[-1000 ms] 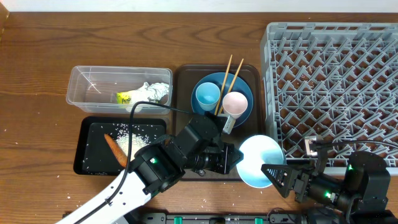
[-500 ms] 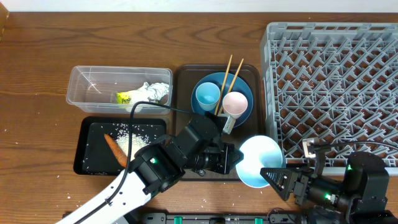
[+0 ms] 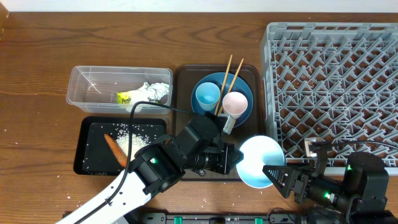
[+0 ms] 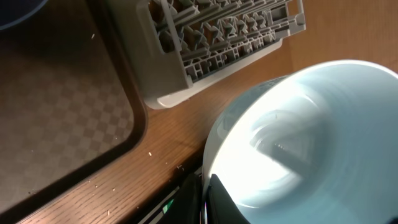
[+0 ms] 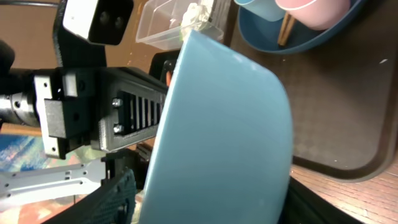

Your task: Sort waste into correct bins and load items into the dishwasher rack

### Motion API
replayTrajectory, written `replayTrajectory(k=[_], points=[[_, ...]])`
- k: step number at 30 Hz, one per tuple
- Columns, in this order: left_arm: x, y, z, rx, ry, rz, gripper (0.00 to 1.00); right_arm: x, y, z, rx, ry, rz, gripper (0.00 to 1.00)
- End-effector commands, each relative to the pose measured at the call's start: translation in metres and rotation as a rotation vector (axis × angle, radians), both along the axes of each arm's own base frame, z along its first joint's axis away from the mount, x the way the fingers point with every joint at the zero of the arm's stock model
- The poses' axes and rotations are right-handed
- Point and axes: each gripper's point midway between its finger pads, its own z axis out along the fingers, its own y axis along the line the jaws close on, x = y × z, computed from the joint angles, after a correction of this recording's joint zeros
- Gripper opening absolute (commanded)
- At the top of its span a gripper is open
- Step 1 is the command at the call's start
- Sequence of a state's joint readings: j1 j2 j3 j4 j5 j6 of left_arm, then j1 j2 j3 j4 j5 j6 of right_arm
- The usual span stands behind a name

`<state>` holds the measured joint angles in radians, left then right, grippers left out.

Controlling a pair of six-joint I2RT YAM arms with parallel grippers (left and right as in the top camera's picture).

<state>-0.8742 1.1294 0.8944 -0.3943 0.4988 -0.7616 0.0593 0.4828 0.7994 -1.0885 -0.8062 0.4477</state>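
Observation:
The light blue bowl (image 3: 258, 160) hangs tilted on its edge above the table's front, between the brown serving tray (image 3: 183, 81) and the grey dishwasher rack (image 3: 336, 81). My left gripper (image 3: 235, 158) is shut on the bowl's rim; in the left wrist view its fingers (image 4: 205, 199) pinch the rim of the bowl (image 4: 311, 137). My right gripper (image 3: 277, 174) is open, with its fingers (image 5: 214, 199) on either side of the bowl (image 5: 224, 137). A dark blue plate (image 3: 245, 87) on the serving tray holds a light blue cup (image 3: 207, 95), a pink cup (image 3: 234, 102) and two chopsticks (image 3: 233, 78).
The clear tub (image 3: 81, 84) holds crumpled tissue (image 3: 155, 92) and a yellow wrapper (image 3: 126, 98). The black tray (image 3: 87, 155) holds white crumbs (image 3: 130, 140) and an orange bit (image 3: 115, 149). The rack's near corner (image 4: 205, 37) is close to the bowl.
Almost nothing. The right gripper has shifted slightly beside the bowl; the left arm and the bowl stay where they were.

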Motion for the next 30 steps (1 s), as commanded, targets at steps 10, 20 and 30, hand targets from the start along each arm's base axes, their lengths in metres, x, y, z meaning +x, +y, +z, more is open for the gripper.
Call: replayTrajectory(k=[10,20,30], points=[[-0.0026,-0.0003,0.0050,-0.016,-0.011,-0.013,0.07,0.0054,-0.0058,-0.0033,-0.034,-0.005,-0.033,0.58],[-0.0026,-0.0003,0.0050,-0.016,-0.011,-0.013,0.07,0.0052,-0.0055,-0.0032,-0.032,-0.005,-0.032,0.72],[-0.0020,-0.0002,0.0049,-0.015,-0.013,-0.011,0.07,0.0040,-0.0054,-0.0040,-0.031,0.003,-0.030,0.75]])
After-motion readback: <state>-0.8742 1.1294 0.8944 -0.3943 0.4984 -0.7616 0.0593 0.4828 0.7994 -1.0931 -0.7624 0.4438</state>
